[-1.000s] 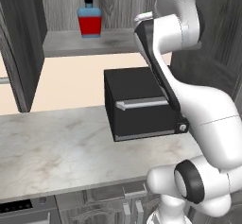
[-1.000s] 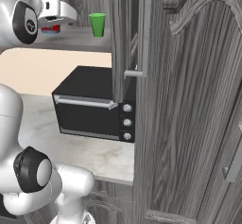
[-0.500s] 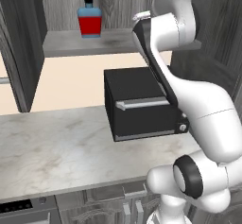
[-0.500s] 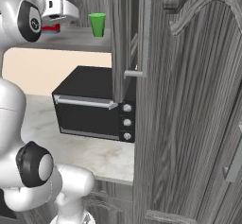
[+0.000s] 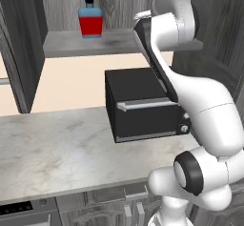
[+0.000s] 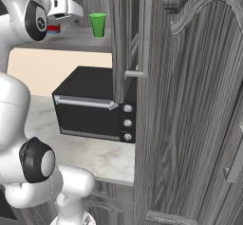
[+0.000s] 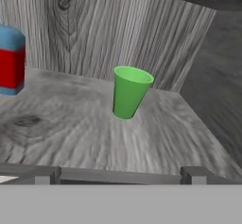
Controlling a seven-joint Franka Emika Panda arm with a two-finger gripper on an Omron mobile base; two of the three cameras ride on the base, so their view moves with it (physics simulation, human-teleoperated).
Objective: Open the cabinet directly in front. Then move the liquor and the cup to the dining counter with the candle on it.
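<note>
The dark grey wood-grain cabinet (image 6: pixel 156 100) is being shown with its doors swung wide. On its shelf the small bright green tapered cup (image 7: pixel 130 92) is standing upright, well clear of the side wall and the front edge, with bare shelf all round. The squarish blue-and-red liquor bottle (image 5: pixel 90 19) is standing well apart (label writing unreadable). The two-finger gripper (image 7: pixel 120 175) is being held spread, empty, short of the cup.

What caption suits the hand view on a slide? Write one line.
Open gripper facing the upright green cup on the opened cabinet's shelf, with the liquor standing apart at the frame's left edge.
</note>
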